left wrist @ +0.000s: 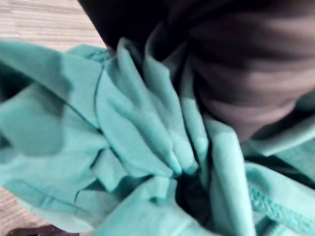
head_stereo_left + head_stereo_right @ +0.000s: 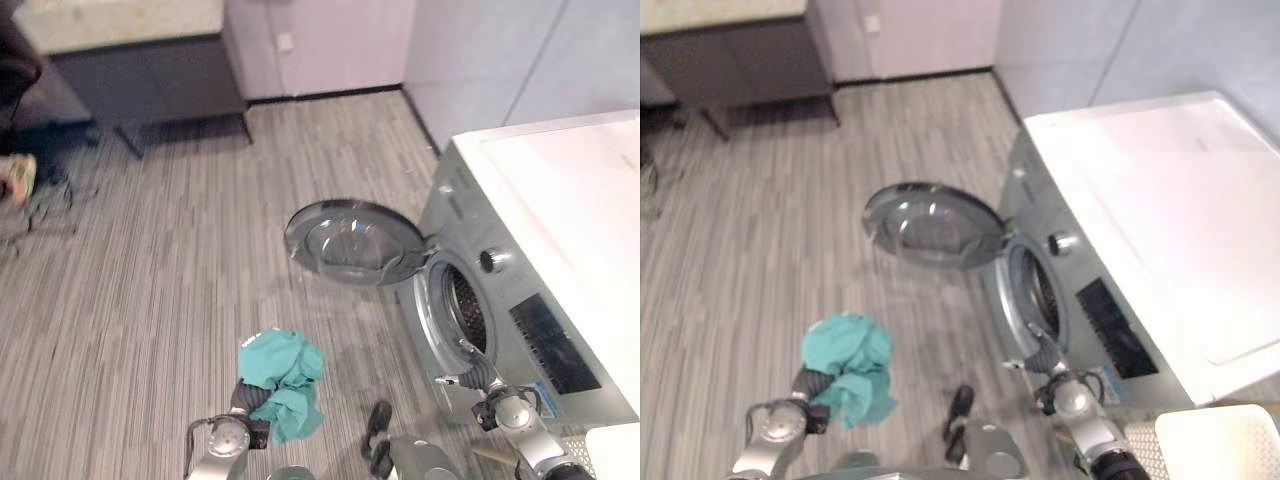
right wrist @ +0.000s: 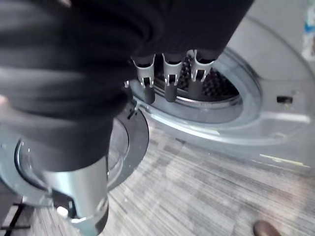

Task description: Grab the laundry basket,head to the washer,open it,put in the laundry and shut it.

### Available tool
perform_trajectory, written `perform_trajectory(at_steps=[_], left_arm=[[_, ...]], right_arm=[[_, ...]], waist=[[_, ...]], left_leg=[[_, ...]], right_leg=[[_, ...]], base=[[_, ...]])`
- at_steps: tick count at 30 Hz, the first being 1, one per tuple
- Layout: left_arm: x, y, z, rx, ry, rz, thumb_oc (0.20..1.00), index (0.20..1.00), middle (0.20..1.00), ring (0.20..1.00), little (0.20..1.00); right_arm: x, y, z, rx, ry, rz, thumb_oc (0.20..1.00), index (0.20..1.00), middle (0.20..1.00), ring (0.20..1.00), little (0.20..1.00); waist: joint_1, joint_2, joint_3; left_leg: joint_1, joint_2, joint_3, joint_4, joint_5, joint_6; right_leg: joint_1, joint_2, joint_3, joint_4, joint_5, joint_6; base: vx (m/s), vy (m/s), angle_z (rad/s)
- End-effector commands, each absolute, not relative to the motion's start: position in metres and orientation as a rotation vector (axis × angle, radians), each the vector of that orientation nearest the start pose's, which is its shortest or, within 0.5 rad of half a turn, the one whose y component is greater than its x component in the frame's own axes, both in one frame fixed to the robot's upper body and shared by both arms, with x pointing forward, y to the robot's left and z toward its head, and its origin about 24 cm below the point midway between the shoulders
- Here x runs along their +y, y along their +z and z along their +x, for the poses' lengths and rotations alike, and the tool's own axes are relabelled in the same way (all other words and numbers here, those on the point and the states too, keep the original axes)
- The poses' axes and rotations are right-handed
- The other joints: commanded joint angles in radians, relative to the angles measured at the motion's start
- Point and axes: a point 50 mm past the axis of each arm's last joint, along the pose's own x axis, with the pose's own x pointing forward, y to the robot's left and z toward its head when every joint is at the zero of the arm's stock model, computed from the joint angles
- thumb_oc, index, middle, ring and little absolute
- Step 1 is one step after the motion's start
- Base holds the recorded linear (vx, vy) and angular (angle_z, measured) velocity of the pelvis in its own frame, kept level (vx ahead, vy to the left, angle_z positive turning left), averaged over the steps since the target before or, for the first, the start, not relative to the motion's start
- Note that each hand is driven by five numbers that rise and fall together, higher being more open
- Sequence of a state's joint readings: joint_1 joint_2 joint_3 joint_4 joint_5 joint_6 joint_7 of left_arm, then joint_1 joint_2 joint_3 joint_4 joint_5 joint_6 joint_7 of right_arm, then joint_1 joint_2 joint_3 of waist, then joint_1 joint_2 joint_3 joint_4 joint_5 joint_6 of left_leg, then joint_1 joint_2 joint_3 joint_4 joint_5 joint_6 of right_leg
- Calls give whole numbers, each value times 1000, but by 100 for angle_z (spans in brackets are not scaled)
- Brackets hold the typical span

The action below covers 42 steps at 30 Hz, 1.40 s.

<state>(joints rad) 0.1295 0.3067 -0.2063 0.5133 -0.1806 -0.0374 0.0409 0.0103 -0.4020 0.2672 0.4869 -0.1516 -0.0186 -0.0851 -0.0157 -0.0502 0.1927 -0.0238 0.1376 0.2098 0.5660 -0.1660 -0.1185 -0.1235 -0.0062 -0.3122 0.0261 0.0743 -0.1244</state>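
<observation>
A bunched teal cloth (image 2: pixel 283 375) is off the floor, gathered over my left hand (image 2: pixel 248 397), whose dark cover (image 1: pixel 236 73) shows above the folds (image 1: pixel 123 137). To its right stands the silver washer (image 2: pixel 545 345), its round door (image 2: pixel 355 240) swung wide open to the left. The drum opening (image 2: pixel 463 310) is uncovered. My right hand (image 2: pixel 480 374) hovers at the lower rim of that opening, and its fingers (image 3: pixel 170 83) hang relaxed with nothing in them, pointing at the drum rim (image 3: pixel 221 105).
A white perforated basket corner (image 2: pixel 1220 445) shows at the lower right beside the washer. A dark cabinet (image 2: pixel 150 80) with a light top stands at the back left. A person's shoe (image 2: pixel 15 175) is at the left edge. Striped grey floor lies between.
</observation>
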Motion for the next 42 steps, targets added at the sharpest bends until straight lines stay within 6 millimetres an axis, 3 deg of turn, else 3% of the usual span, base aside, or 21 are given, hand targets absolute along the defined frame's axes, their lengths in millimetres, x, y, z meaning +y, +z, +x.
perform_trajectory(at_steps=[1, 4, 9, 11, 13, 16, 20, 21, 22, 24, 25, 27, 29, 30, 35, 37, 38, 41, 42], left_arm=[[219, -69, 191, 513, 6, 220, 200, 200, 200, 200, 200], [219, -69, 190, 512, 10, 224, 200, 200, 200, 200, 200], [214, -72, 190, 513, 17, 210, 200, 200, 200, 200, 200], [212, -74, 191, 516, 24, 201, 200, 200, 200, 200, 200], [210, -74, 192, 513, 18, 197, 200, 200, 200, 200, 200], [206, -77, 192, 533, -28, 226, 200, 200, 200, 200, 200], [206, -77, 192, 533, -28, 227, 200, 200, 200, 200, 200], [208, -61, 212, 453, -55, 290, 200, 200, 200, 200, 200], [209, -51, 222, 402, -45, 303, 200, 200, 200, 200, 200], [209, -48, 225, 382, -42, 309, 200, 200, 200, 200, 200], [209, -48, 225, 382, -42, 309, 200, 200, 200, 200, 200], [209, -47, 223, 376, -26, 292, 200, 200, 200, 200, 200], [211, -48, 222, 384, 0, 279, 200, 200, 200, 200, 200], [211, -51, 222, 391, 25, 265, 200, 200, 200, 200, 200], [207, -53, 222, 397, 54, 224, 200, 200, 200, 200, 200], [206, -51, 226, 386, 66, 208, 200, 200, 200, 200, 200], [203, -48, 231, 368, 66, 202, 200, 200, 200, 200, 200], [203, -31, 249, 288, 101, 197, 200, 200, 200, 200, 200], [204, -18, 259, 228, 126, 200, 200, 200, 200, 200, 200]], right_arm=[[-220, -58, 212, 460, 121, -630, 1000, 1000, 1000, 1000, 1000], [-221, -59, 211, 467, 118, -624, 1000, 1000, 1000, 1000, 1000], [-221, -67, 207, 501, 115, -628, 1000, 1000, 1000, 1000, 1000], [-220, -69, 208, 508, 122, -634, 1000, 1000, 1000, 1000, 1000], [-220, -70, 209, 514, 134, -643, 1000, 1000, 1000, 1000, 1000], [-217, -73, 209, 529, 147, -644, 1000, 1000, 1000, 1000, 1000], [-217, -73, 209, 529, 147, -644, 1000, 1000, 1000, 1000, 1000], [-207, -70, 217, 502, 152, -622, 1000, 1000, 1000, 1000, 1000], [-199, -66, 223, 466, 157, -607, 1000, 1000, 1000, 1000, 1000], [-195, -65, 224, 451, 164, -599, 1000, 1000, 1000, 1000, 1000], [-195, -65, 224, 451, 164, -599, 1000, 1000, 1000, 1000, 1000], [-192, -64, 224, 441, 176, -606, 1000, 1000, 1000, 1000, 1000], [-193, -66, 223, 450, 175, -612, 1000, 1000, 1000, 1000, 1000], [-200, -67, 219, 459, 136, -613, 1000, 1000, 1000, 1000, 1000], [-217, -65, 217, 472, 73, -615, 1000, 1000, 1000, 1000, 1000], [-222, -62, 220, 468, 51, -620, 1000, 1000, 1000, 1000, 1000], [-225, -61, 222, 465, 27, -609, 1000, 1000, 1000, 1000, 1000], [-229, -57, 228, 442, -25, -591, 1000, 1000, 1000, 1000, 1000], [-227, -54, 234, 426, -37, -580, 1000, 1000, 1000, 1000, 1000]], waist=[[-13, -60, 9], [-4, -53, 16], [24, -16, 44], [29, -3, 43], [25, 13, 34], [-2, 17, 18], [3, 16, 19], [-32, 17, 52], [-17, 23, 70], [-7, 32, 75], [-7, 32, 72], [10, 31, 72], [17, 30, 63], [0, 20, 52], [-9, 27, 55], [0, 13, 72], [5, 8, 85], [-1, -3, 154], [3, -9, 186]], left_leg=[[-55, -41, 10, -236, 9, 63], [-64, -60, -46, -315, 39, 57], [-128, -70, -268, -448, 163, 31], [-135, -84, -367, -465, 174, 26], [-135, -98, -415, -473, 170, 27], [-94, -100, -339, -476, 143, 51], [-92, -100, -334, -476, 142, 52], [-75, -115, -180, -469, 103, 98], [-71, -98, -112, -475, 91, 104], [-57, -89, -57, -489, 93, 106], [-61, -89, -58, -490, 95, 107], [-34, -84, 4, -514, 98, 110], [1, -80, 39, -538, 82, 102], [-7, -83, 61, -516, 68, 96], [-38, -52, 59, -401, 32, 78], [-100, -61, 1, -334, 49, 70], [-141, -83, -79, -330, 46, 60], [-241, -72, -107, -321, 63, 72], [-317, -75, -109, -244, 28, 82]], right_leg=[[104, -99, -37, -56, -119, 199], [118, -86, 18, -62, -124, 205], [134, -43, 177, 4, -173, 199], [126, -30, 246, 37, -187, 197], [118, -23, 300, 54, -197, 205], [105, -55, 371, 74, -193, 228], [104, -56, 376, 76, -194, 229], [9, -87, 453, 141, -167, 273], [-41, -129, 307, 172, -154, 271], [-49, -170, 116, 204, -173, 243], [-51, -170, 115, 201, -170, 243], [-47, -186, -33, 235, -186, 220], [-37, -189, -103, 218, -202, 230], [-7, -142, -34, 107, -183, 233], [22, -120, -14, 47, -169, 221], [4, -123, -6, 49, -156, 202], [-8, -113, 11, 51, -164, 198], [-134, -118, 48, 179, -174, 194], [-230, -124, 78, 283, -201, 191]], base=[[92, 89, -95], [128, 73, -101], [144, 125, -106], [148, 206, -111], [189, 291, -162], [161, 287, -142], [4, 168, -83], [-175, 557, -67], [-190, 600, -162], [-86, 139, -241], [-39, 82, -198], [11, 48, -101], [141, -99, -100], [138, -190, -98], [73, -90, -22], [-109, -41, -35], [-164, -34, -25], [-204, 52, -4], [-176, 79, -39]])
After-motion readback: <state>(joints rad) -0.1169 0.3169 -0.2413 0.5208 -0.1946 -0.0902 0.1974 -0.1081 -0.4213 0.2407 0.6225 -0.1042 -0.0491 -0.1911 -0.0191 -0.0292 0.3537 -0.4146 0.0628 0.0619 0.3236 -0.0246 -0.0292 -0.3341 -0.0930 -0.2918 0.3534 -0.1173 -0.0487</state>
